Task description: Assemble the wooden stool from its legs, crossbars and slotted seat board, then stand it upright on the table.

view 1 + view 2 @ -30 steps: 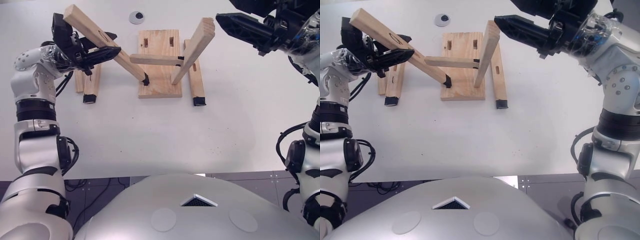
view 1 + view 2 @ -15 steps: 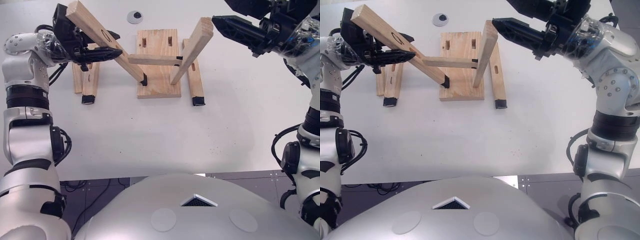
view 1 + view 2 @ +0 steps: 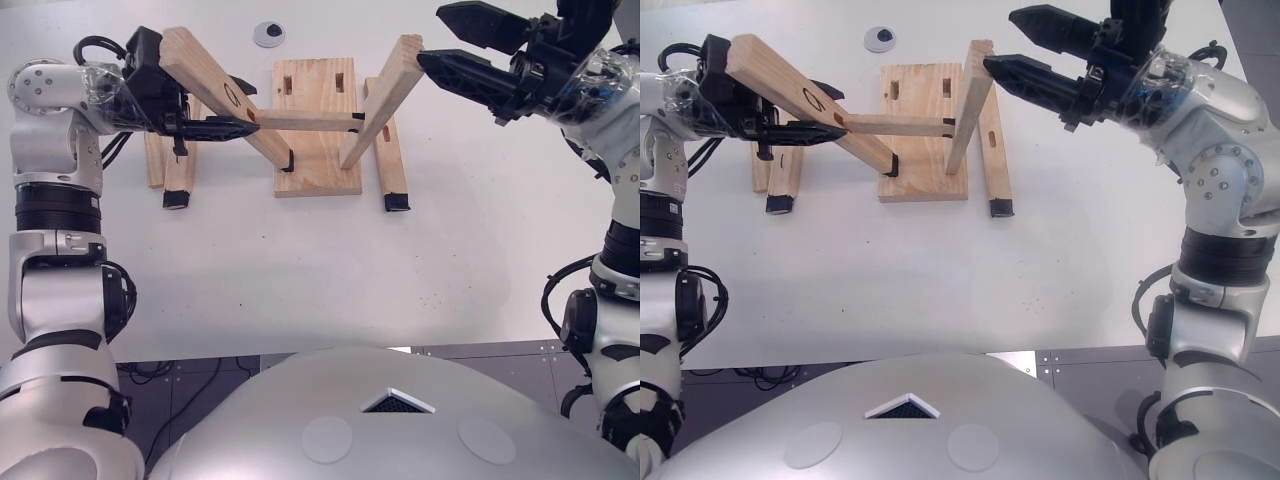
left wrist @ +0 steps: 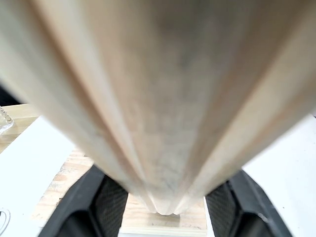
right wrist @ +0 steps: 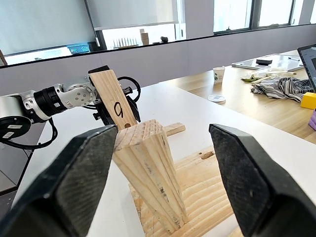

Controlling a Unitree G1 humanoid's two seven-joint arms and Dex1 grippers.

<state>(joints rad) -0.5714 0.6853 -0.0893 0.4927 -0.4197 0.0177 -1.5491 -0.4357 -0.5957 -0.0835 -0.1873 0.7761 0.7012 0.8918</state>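
Note:
The slotted seat board lies flat on the white table. Two legs rise tilted from it, joined by a crossbar. My left gripper is shut on the left leg near its upper end; its fingers flank the wood in the left wrist view. The right gripper is open just right of the top of the right leg, with the lower fingertip close against the wood. In the right wrist view both fingers stand either side of the leg's end.
One loose leg lies left of the board and another lies along its right edge. A small round black-and-white disc sits at the back. The table's near half is bare.
My left gripper has swung the left leg's top to the right, so it stands steeper. The right gripper has come down and leftward toward the right leg's top.

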